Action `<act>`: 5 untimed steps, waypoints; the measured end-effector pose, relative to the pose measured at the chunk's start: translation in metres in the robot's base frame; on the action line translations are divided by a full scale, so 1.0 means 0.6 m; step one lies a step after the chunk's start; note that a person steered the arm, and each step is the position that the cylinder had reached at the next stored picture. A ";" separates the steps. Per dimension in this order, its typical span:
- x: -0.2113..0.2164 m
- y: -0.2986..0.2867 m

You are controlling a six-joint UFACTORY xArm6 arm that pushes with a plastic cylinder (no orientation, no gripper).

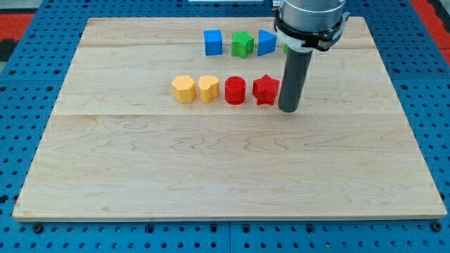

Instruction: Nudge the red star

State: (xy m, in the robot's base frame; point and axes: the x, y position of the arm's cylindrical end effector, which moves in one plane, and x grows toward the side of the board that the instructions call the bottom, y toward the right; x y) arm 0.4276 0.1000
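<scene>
The red star [265,90] lies on the wooden board [225,161], at the right end of a row of blocks. My tip [288,109] stands just to the star's right, touching or nearly touching its right edge. The dark rod rises from there to the arm's head at the view's top.
Left of the star in the same row are a red cylinder [235,91], a yellow heart [208,88] and a yellow hexagon [183,89]. Above them are a blue cube [213,42], a green star [242,44] and a blue triangle [266,43]. A green block is mostly hidden behind the rod.
</scene>
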 end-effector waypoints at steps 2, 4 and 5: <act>-0.015 0.000; -0.020 -0.005; -0.020 -0.007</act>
State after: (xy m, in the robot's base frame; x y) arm 0.4156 0.0961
